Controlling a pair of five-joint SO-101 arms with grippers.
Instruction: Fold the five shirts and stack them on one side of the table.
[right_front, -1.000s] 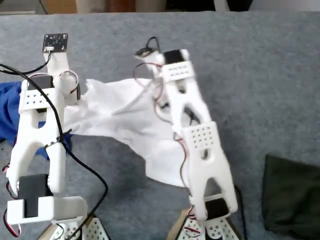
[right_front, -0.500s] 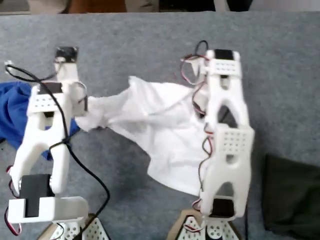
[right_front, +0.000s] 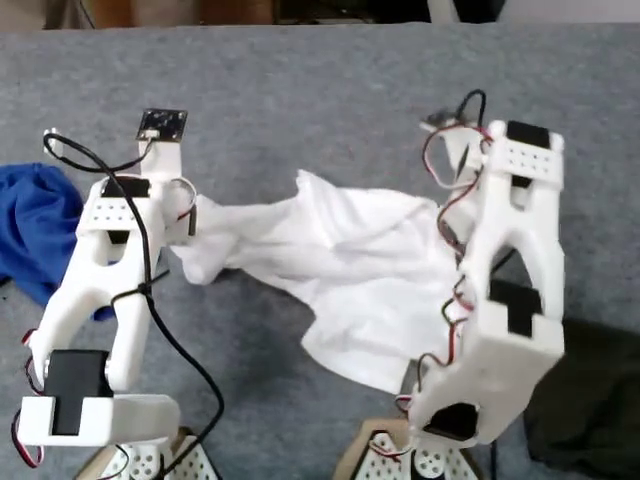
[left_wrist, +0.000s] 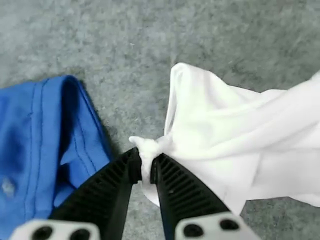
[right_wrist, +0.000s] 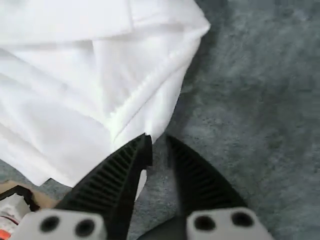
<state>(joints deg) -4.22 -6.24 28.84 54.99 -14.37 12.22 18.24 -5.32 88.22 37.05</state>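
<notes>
A white shirt (right_front: 340, 260) lies crumpled and stretched across the grey table (right_front: 330, 90) between my two arms. My left gripper (right_front: 192, 222) is shut on a bunched corner of the white shirt (left_wrist: 240, 135) at its left end; the pinch sits at my left gripper (left_wrist: 144, 162). At the shirt's right edge, my right gripper (right_wrist: 157, 145) has its jaws slightly open just over the hem of the white shirt (right_wrist: 65, 75). A blue shirt (right_front: 35, 230) lies heaped at the table's left edge, close beside my left gripper, and the same blue shirt (left_wrist: 45, 135) is next to its fingers.
A dark green shirt (right_front: 590, 400) lies at the near right, partly behind the right arm (right_front: 510, 290). Bare grey cloth spans the far half of the table. A black cable (right_front: 150, 300) loops along the left arm.
Both arms have moved to the right, dragging the white shirt with them. The shirt now lies farther from the blue shirt and is pulled out wider.
</notes>
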